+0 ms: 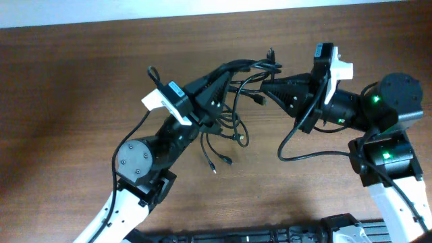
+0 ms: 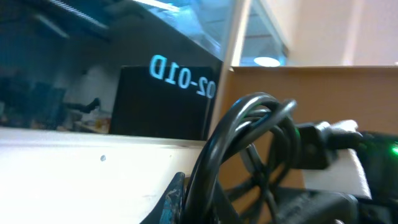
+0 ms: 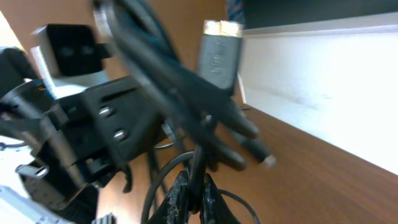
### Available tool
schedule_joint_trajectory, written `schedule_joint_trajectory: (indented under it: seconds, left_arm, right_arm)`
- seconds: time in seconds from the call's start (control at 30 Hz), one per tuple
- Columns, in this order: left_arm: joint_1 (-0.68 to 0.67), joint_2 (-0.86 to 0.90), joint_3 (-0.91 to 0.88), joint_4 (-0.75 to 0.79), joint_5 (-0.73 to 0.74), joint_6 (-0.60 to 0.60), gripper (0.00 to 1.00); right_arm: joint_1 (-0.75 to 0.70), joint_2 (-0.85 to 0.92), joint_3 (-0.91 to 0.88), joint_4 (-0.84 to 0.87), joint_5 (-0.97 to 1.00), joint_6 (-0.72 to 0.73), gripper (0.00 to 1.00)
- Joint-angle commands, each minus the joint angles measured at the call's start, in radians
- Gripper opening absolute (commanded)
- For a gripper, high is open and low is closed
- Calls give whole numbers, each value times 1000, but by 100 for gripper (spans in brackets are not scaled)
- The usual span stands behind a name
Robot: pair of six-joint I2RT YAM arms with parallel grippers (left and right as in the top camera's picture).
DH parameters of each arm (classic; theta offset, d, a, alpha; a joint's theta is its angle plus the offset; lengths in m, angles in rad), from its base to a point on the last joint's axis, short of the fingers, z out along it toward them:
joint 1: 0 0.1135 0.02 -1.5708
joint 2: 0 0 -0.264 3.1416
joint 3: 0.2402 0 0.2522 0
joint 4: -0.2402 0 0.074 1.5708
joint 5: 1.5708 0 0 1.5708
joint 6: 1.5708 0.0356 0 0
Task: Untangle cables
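L gripper (image 1: 228, 71), R gripper (image 1: 266, 86), both clamping cables (image 1: 256, 66)

A dark brown wooden table (image 1: 61, 101) is stretching out in front of me, its grain running sideways and soft light glancing off it. Along its far edge a pale strip (image 1: 169, 10) is showing. From the left wrist view, a white ledge (image 2: 74, 168) is running below a black panel (image 2: 155, 112) bearing pale blue reversed lettering, and dark glass (image 2: 56, 68) is reflecting blurred shapes. A tan board (image 2: 336, 93) is standing to the right, a ceiling light (image 2: 266, 61) glowing above it. In the right wrist view a white wall (image 3: 323, 87) is bordering the table.
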State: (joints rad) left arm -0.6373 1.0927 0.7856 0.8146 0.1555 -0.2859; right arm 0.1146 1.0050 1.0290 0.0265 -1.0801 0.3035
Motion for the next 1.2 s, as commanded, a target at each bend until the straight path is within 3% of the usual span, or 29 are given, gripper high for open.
schedule_joint_trajectory:
  seconds: [0.0,0.1,0.23,0.27,0.33,0.43,0.57,0.7,0.83,1.0,1.1,1.17]
  left_arm:
    - [9,-15,25,-13,-348,-169,0]
    - [9,-12,25,-24,-342,-286,0]
    - [9,14,25,-28,-256,-285,0]
    - [9,14,25,-26,-212,-254,0]
    - [9,14,25,-31,-72,-91,0]
    - [9,14,25,-31,66,4,0]
    - [9,14,25,12,161,4,0]
    - [9,14,25,40,164,4,0]
    - [9,16,25,44,410,4,0]
    - [9,61,25,44,487,4,0]
    - [9,69,25,64,512,4,0]
    - [9,68,25,137,512,4,0]
  right_arm:
    - [-3,-10,0,-48,-98,-8,4]
    - [1,-9,0,-121,-98,-11,4]
    - [95,-4,0,-125,-9,-45,4]
    - [88,-4,0,-128,33,-45,14]
    - [36,-4,0,-109,87,-40,57]
    - [-32,-4,0,-108,201,50,66]
    - [-31,7,0,-119,237,50,66]
    - [-31,24,0,-153,279,50,66]
    - [-31,24,0,-151,330,58,66]
    - [-31,24,0,-105,333,125,66]
    - [-31,24,0,-118,455,125,66]
    - [-31,24,0,-235,612,125,66]
